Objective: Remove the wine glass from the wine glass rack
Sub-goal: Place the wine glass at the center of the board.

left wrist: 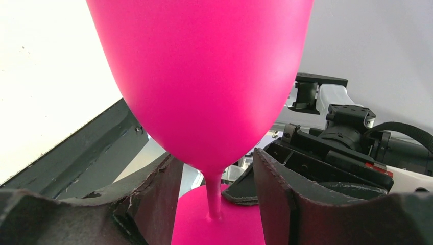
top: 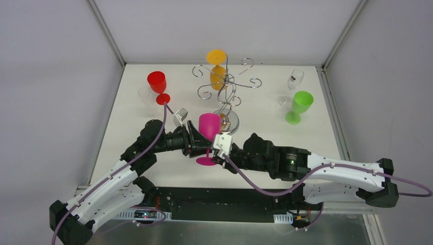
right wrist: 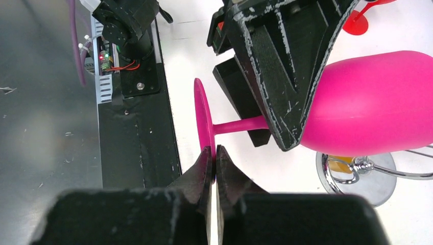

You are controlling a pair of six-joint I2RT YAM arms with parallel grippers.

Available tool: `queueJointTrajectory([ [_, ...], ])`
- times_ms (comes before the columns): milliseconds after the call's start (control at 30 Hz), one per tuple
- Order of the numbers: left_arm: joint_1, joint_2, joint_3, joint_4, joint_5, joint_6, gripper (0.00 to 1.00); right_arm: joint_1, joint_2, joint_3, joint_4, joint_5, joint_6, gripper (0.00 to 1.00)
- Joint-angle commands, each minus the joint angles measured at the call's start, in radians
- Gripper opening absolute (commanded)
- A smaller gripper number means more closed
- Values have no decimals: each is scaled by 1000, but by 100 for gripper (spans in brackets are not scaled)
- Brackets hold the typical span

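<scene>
2 grippers we see at the smooth pink wine glass (top: pixel 209 126): left gripper (left wrist: pixel 217 176) half-spread around its stem, not yet clasping; right gripper (right wrist: pixel 214 158) pinched shut on its thin foot disc, just beside the twisted-wire wine glass rack (top: pixel 225 81).

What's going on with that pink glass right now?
Both arms are at the pink wine glass, which is upright and off the wine glass rack, just in front of its base. The left gripper is closing around the stem. The right gripper is pinched shut on the rim of the foot. An orange glass hangs upside down on the rack's far side. The foot is clear of the table.
</scene>
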Motion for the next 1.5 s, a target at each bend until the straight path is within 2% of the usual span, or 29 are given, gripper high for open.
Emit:
queueJointTrajectory([
  [0, -12, -7, 6, 43, 36, 9, 52, 19, 10, 60, 46, 51, -48, 0],
  [200, -12, -9, 5, 34, 41, 13, 43, 27, 12, 62, 43, 72, -59, 0],
  [433, -12, -8, 8, 32, 45, 18, 28, 31, 6, 59, 41, 105, -47, 0],
  [700, -11, -4, 9, 29, 60, 27, 0, 33, -8, 53, 35, 112, -10, 0],
  [800, -12, -7, 7, 26, 70, 31, 0, 33, -13, 49, 32, 116, 11, 0],
  [867, -12, -9, 6, 23, 77, 36, 0, 33, -17, 45, 32, 121, 28, 6],
  [1000, -12, -22, 9, -6, 93, 60, 0, 33, -35, 40, 29, 128, 79, 28],
  [1267, -12, -43, 8, -78, 149, 125, 0, 33, -128, 46, -26, 111, 181, 45],
  [1400, -12, -46, 19, -92, 208, 175, 0, 33, -157, 80, -92, 190, 262, 55],
  [1467, -12, -41, 30, -107, 251, 207, 0, 32, -175, 91, -102, 236, 296, 56],
])
